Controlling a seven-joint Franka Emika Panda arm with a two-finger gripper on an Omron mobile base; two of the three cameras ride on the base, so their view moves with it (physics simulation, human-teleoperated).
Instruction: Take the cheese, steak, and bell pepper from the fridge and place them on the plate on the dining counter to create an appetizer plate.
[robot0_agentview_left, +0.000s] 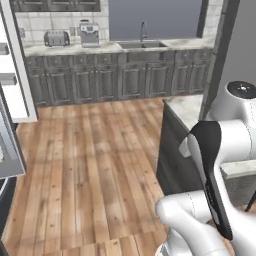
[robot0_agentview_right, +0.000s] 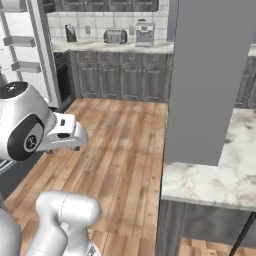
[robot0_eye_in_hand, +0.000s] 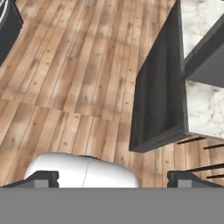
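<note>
The arm is folded close over its base, the hand aimed down at the wooden floor (robot0_eye_in_hand: 65, 74), and the gripper (robot0_eye_in_hand: 113, 177) stands wide open with nothing between its fingertips (robot0_eye_in_hand: 43, 178). At about two o'clock from the hand lies the end of the dining counter (robot0_agentview_right: 210, 182) with its grey pillar (robot0_agentview_right: 205, 80). Farther off, the open fridge (robot0_agentview_left: 12, 75) stands at ten o'clock, the sink counter (robot0_agentview_left: 120, 47) at twelve.
</note>
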